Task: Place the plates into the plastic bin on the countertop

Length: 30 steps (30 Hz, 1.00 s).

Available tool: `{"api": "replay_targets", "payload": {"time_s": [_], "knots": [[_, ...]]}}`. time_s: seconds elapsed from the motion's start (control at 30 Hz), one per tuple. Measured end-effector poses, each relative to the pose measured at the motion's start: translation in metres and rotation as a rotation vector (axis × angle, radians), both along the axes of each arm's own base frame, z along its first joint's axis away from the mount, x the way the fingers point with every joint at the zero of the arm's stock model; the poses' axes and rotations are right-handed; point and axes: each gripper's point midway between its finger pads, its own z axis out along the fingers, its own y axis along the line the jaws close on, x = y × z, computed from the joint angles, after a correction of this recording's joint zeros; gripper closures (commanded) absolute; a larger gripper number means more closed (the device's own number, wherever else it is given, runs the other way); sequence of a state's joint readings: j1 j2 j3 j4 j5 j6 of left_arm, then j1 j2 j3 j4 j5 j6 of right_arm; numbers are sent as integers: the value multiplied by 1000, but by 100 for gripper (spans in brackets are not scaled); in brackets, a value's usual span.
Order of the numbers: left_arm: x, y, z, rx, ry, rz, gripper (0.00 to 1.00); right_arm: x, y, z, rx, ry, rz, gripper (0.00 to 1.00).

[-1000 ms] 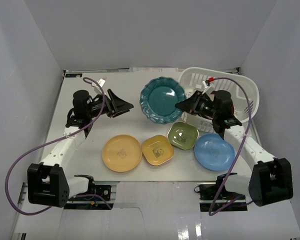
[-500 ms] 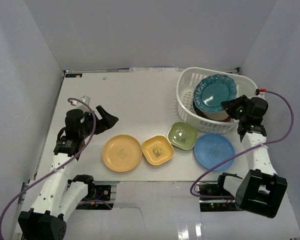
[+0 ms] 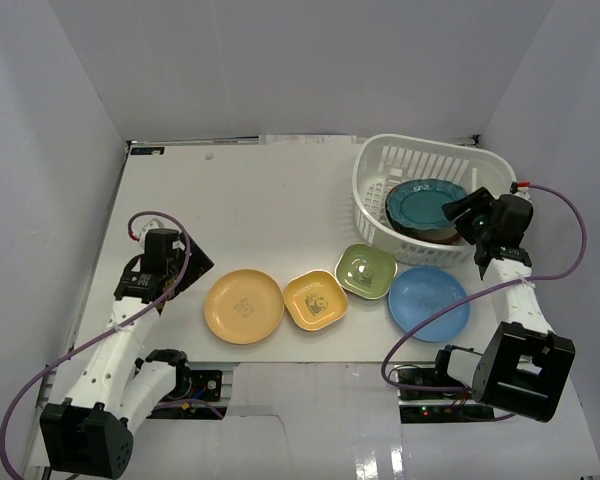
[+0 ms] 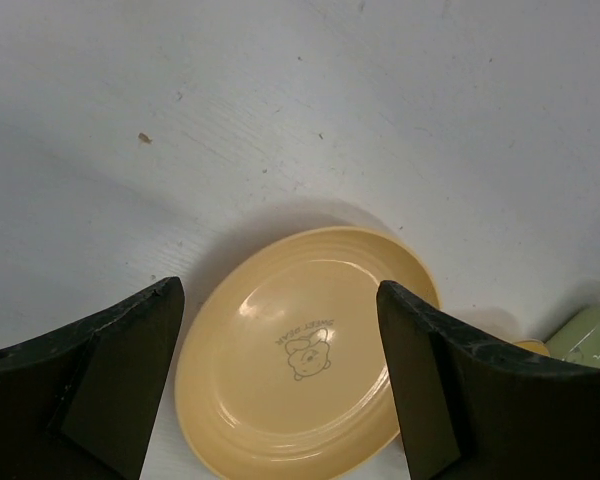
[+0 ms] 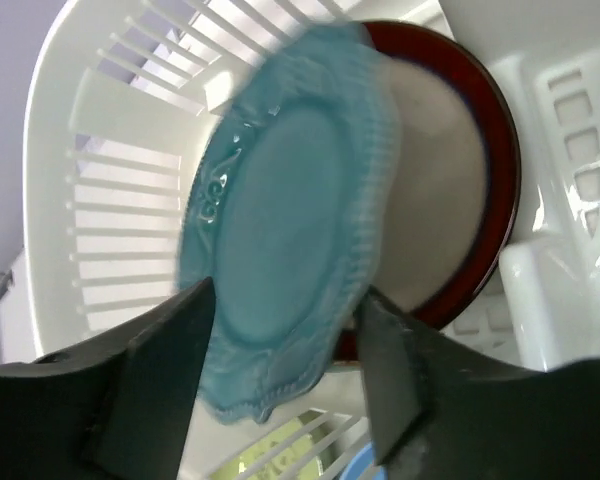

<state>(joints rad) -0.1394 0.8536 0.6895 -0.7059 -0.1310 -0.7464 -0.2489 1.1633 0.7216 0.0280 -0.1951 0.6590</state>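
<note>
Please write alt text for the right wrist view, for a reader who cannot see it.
A scalloped teal plate, slightly blurred, sits in the white plastic bin, overlapping a brown-rimmed cream plate. The two dark fingers of the right gripper stand apart in the foreground.

Looks down on a round yellow plate lying flat on the white countertop; small bear print and lettering at its centre; framed by the two dark fingers of the left gripper, spread wide, one at each lower corner; sliver of a green plate at the right edge, beside the right finger; tiny dark speck on the bare top.
</note>
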Motion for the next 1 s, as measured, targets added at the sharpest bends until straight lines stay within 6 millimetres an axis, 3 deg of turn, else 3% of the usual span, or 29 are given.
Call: {"api": "replay_targets", "payload": {"time_s": [0.13,0.37,0.6,0.7,0.8,0.9,1.0], "knots": [[-7,0,-18,-1,83,15,16,4,-6,-1,-41,-8,-8,3],[-17,1,-52,19,253,12,19,3,-16,9,-131,-24,-38,10],[-21,1,-68,35,334,3,20,4,1,66,-262,-116,15,10],[-23,1,-73,40,359,-1,22,1,21,75,-285,-137,78,4],[-25,0,-77,45,377,-12,24,-20,58,79,-300,-173,183,0],[-27,-3,-82,50,402,-27,28,-53,115,91,-309,-243,365,8],[-30,-6,-88,53,433,-45,41,-90,158,88,-307,-288,519,15]]}}
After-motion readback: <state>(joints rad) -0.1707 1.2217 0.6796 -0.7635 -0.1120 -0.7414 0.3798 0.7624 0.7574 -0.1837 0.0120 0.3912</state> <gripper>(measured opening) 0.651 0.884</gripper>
